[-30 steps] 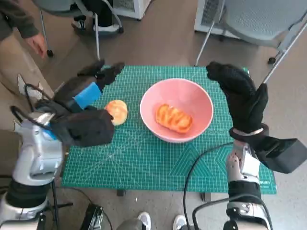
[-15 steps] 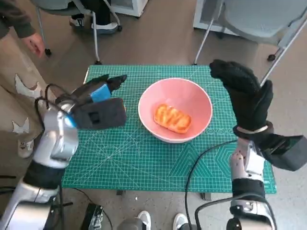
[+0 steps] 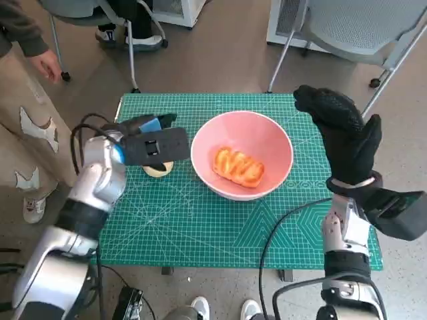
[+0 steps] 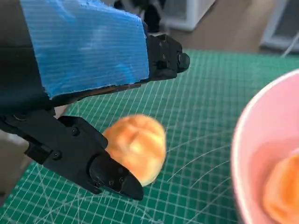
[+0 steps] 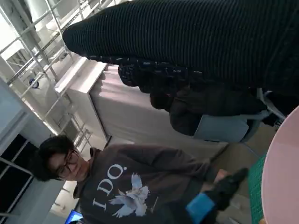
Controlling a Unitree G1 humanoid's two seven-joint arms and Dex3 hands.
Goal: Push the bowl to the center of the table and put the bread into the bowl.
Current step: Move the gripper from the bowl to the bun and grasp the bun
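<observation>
Risk, judged from the wrist view: left hand [image 4: 79, 93] hangs w/ fingers spread wide, holding nothing, over the round bun [image 4: 135, 147] at frame centre, so an off-centre close could nudge it away from the pink bowl [image 3: 241, 160] at the frame's right edge, already holding one glazed bread [image 3: 238, 167]; right hand [image 3: 341, 137] upright, empty, at right.

Office/lab: mesh chairs [image 3: 360, 27], cutting mat [image 3: 200, 220]

Smooth pink bowl [image 3: 273, 143], faint sheen inside; glazed, glossy orange bread [image 3: 239, 166] in it. Matt green gridded cutting mat [image 3: 200, 227]. Coarse black knitted glove on the right hand [image 3: 343, 137]. Ribbed, slightly shiny blue tape over the left hand [image 4: 79, 65], hard black plastic-looking fingers [image 4: 110, 175].
</observation>
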